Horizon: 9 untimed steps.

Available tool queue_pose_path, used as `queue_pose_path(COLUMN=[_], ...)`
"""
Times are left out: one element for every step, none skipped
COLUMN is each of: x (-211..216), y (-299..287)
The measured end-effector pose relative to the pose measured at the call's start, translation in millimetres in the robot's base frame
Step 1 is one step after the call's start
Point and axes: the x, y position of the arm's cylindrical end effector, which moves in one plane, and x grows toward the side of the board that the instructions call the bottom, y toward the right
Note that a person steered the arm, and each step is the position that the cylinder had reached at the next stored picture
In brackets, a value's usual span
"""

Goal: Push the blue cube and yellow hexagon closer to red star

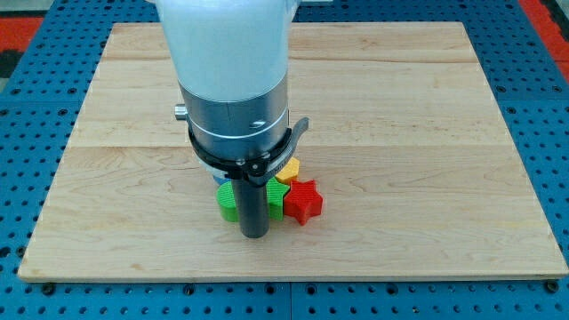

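Observation:
The red star [303,200] lies on the wooden board [427,133] a little below its centre. A yellow block [288,172], the hexagon by the task, touches the star from above and is partly hidden by the arm. A sliver of blue [220,181], likely the blue cube, shows under the arm's body at the left. A green block [230,202] sits left of the rod, and another green piece [276,201] sits between rod and star. My tip [256,235] rests just below this cluster, left of the red star.
The arm's white and grey body [233,80] covers the upper middle of the board and hides part of the cluster. A blue pegboard [27,107] surrounds the board on all sides.

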Motion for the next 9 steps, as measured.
queue_pose_path(x=[0,20,-6,-27,-45,-66,-86,-86,-78], y=[-2,-20,-70,-65,-43,-30,-4,49,100])
